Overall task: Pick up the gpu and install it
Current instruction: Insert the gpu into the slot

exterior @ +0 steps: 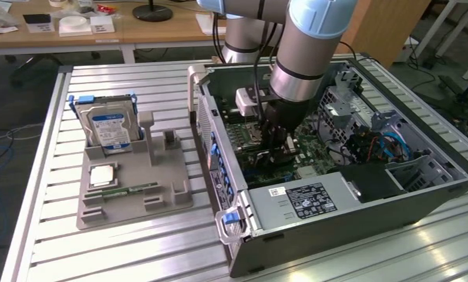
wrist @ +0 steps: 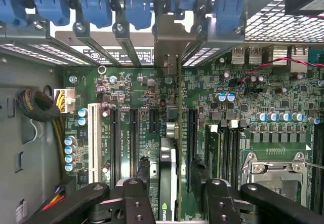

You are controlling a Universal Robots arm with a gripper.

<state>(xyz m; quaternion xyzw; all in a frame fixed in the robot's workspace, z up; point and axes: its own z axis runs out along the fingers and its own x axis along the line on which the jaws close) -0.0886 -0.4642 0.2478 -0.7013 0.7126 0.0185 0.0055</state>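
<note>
Black tool (wrist: 171, 193) part open astride the upright gpu (wrist: 172, 133)

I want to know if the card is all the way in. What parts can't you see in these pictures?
- Exterior view: the gpu's seat in the computer case is hidden behind the arm and gripper.
- Wrist view: the gpu stands edge-on between the gripper fingers; its lower edge and slot contact are hidden by its own body.
- Wrist view: the bracket end's fastening, under the blue clips, is too small to judge.
</note>
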